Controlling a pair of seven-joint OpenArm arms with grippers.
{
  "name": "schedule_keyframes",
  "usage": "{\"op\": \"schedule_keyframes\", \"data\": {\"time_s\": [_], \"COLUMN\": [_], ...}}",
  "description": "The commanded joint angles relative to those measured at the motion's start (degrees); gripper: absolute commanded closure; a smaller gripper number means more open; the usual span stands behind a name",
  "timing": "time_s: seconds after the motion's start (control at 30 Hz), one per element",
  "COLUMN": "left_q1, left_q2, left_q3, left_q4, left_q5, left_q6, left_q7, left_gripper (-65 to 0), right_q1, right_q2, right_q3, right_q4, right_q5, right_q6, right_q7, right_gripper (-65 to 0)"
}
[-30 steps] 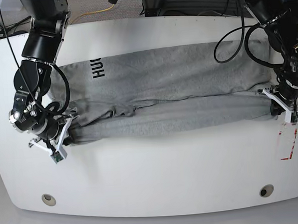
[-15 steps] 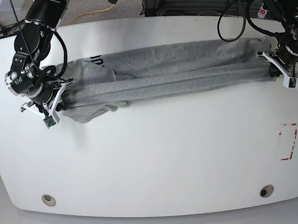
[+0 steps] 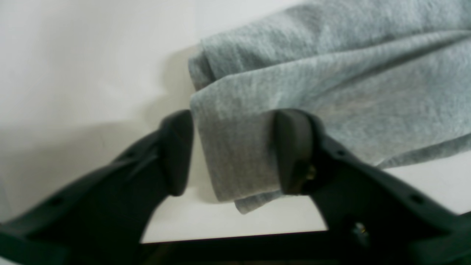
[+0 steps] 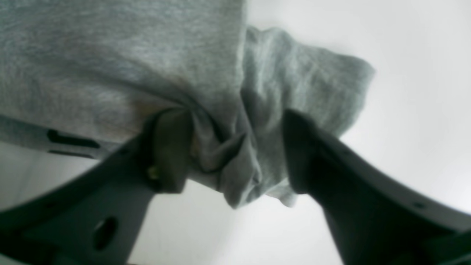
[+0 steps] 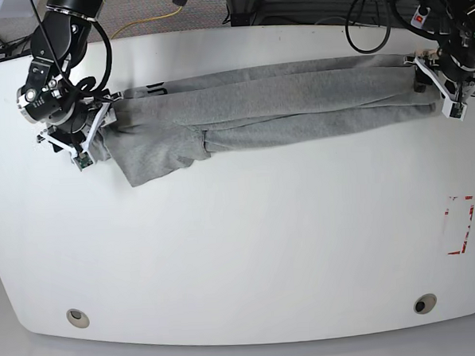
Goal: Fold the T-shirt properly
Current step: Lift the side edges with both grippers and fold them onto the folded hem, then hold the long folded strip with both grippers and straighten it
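While both jaws stand parted, the left gripper (image 3: 232,151) and right gripper (image 4: 235,151) straddle the light heather-grey knit T-shirt (image 5: 273,104), stretched across the far side of the white table (image 5: 249,249)

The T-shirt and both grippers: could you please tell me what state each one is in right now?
T-shirt: folded lengthwise into a long band across the far side of the table, one flap spilling out near the right gripper.
Left gripper: jaws apart, cloth edge lying between them.
Right gripper: jaws apart, bunched cloth between them.
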Motion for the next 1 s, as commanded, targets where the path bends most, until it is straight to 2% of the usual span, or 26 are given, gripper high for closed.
{"op": "schedule_keyframes", "data": {"time_s": [0.0,0.07,0.17,0.3,0.37,0.53,0.67,0.83,0.97], "left_q1": [-0.3,-0.48,-0.57,-2.5,-3.47,-3.91,-3.56,-1.8,-1.8], "left_q2": [-1.2,-1.29,-1.29,-1.03,-1.03,0.73,0.91,0.56,0.47], "left_q3": [-0.73,-0.81,-0.81,-0.81,-0.64,-0.29,-0.38,-0.46,-0.73], "left_q4": [1.7,4.16,8.38,9.26,9.17,6.71,6.62,4.95,1.78], "left_q5": [-0.69,-0.69,-0.69,-0.69,-0.34,-0.25,-0.25,-0.16,-0.16], "left_q6": [-0.53,-1.72,-1.72,-1.72,-1.72,-1.72,-1.72,-1.72,-1.72], "left_q7": [-0.53,0.17,1.49,1.75,1.75,1.75,1.75,1.49,1.49], "left_gripper": [-35.7,-35.7,-33.6,-29.7,-29.2,-29.3,-29.3,-29.3,-29.3], "right_q1": [1.0,1.62,3.9,7.51,9.97,18.76,23.86,27.37,28.52], "right_q2": [0.58,0.4,2.16,2.6,2.42,2.34,2.34,2.51,2.42], "right_q3": [3.76,6.14,9.74,9.74,9.39,3.32,1.74,-1.25,-3.89], "right_q4": [4.1,4.45,4.1,0.85,-2.23,-15.33,-24.73,-33.88,-39.15], "right_q5": [1.56,4.81,12.55,18.88,18.09,13.6,12.55,12.11,12.11], "right_q6": [-0.1,-0.1,-0.1,-0.1,-0.1,-0.1,-0.1,-0.1,-0.1], "right_q7": [-0.11,-2.48,-5.65,-6.7,-6.7,-6.53,-5.74,-2.75,-2.39], "right_gripper": [-46.0,-46.8,-46.6,-46.6,-46.6,-46.6,-46.6,-46.6,-46.6]}}
